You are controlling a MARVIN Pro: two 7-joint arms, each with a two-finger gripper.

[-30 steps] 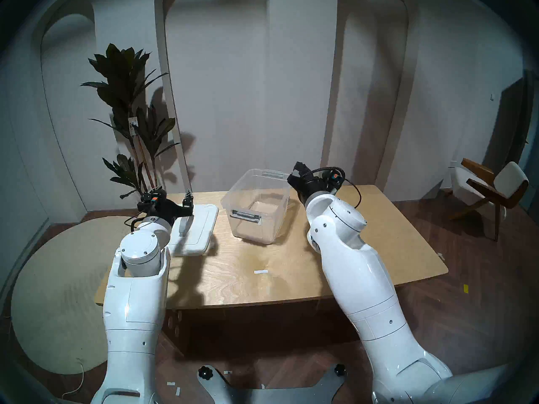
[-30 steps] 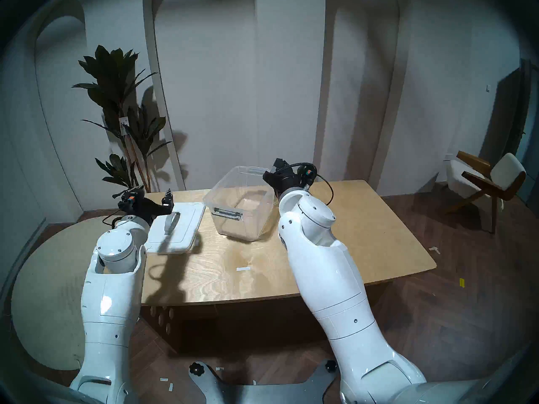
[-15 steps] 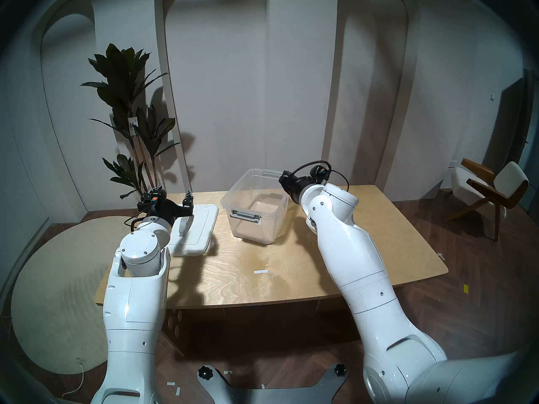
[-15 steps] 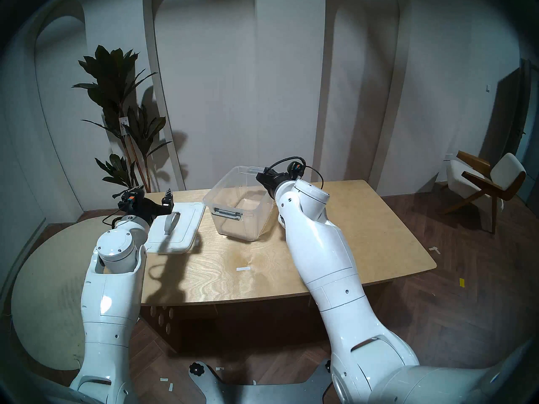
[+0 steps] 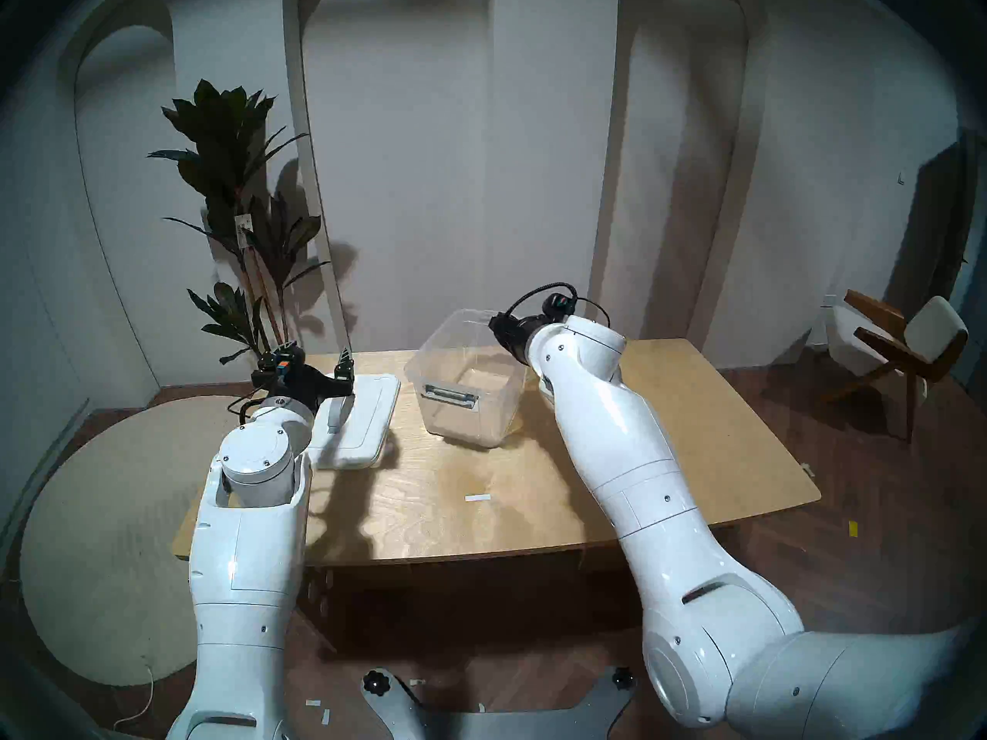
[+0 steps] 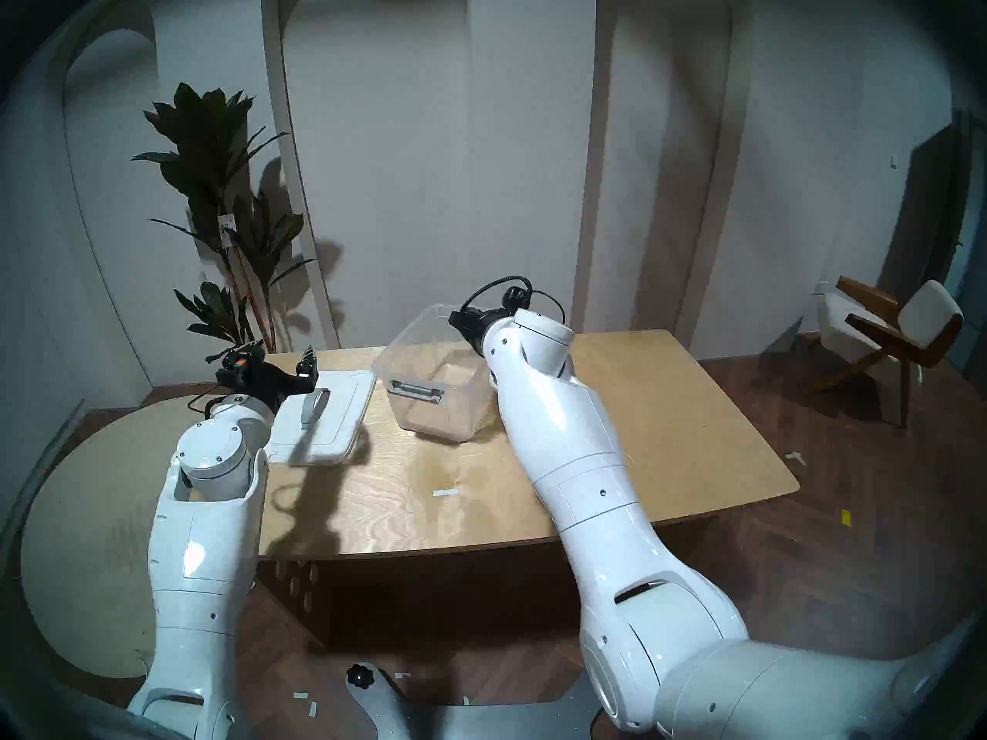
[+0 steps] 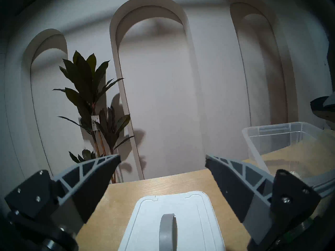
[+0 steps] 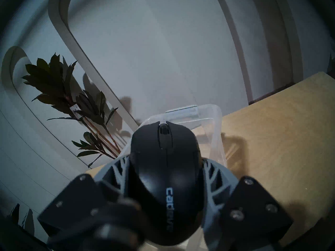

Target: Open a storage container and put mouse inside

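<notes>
The clear storage container stands open at the middle back of the table; it also shows in the other head view. Its white lid with a grey arched handle lies flat to its left. My left gripper is open and empty, well above the lid; in the left wrist view the gripper has its fingers wide apart over the lid. My right gripper is shut on the black mouse. It hangs over the bin's far right rim. In the head views the wrist hides the mouse.
The wooden table has a small white tape strip near its middle. A tall potted plant stands behind the table's left corner. A chair is at the far right, and a round rug lies on the floor at the left.
My right arm has swung left and carried the mouse from beside the bin's right end to over its far right rim. The left arm, lid and bin have not moved.
</notes>
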